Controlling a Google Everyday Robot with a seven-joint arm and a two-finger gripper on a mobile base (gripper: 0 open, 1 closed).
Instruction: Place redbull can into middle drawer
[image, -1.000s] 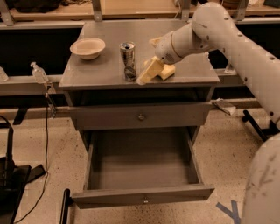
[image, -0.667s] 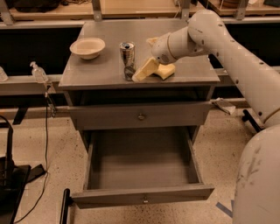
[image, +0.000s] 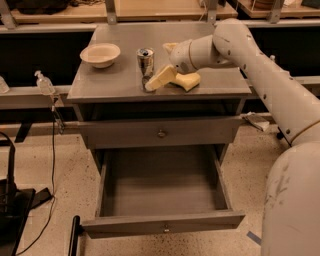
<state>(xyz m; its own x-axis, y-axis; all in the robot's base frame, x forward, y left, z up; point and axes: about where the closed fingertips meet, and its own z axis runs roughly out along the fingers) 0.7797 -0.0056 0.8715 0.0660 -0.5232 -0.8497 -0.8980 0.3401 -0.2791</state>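
Observation:
The redbull can (image: 145, 61) stands upright on the cabinet top (image: 115, 82), near its front edge. My gripper (image: 156, 67) is open at can height, just right of the can. Its front cream finger (image: 160, 78) reaches down-left to the can's base, and the back finger (image: 169, 47) shows behind the wrist. I cannot tell whether the fingers touch the can. The middle drawer (image: 162, 222) is pulled out below, its grey box interior showing and holding nothing.
A beige bowl (image: 100, 54) sits at the cabinet top's left. A yellow sponge (image: 190, 80) lies under my wrist. A closed drawer front with a brass knob (image: 161, 133) is above the open one. A spray bottle (image: 44, 82) stands at the left.
My gripper has moved left along the cabinet top, its front finger tip coming up to the can's base. The can, bowl and drawer have not moved.

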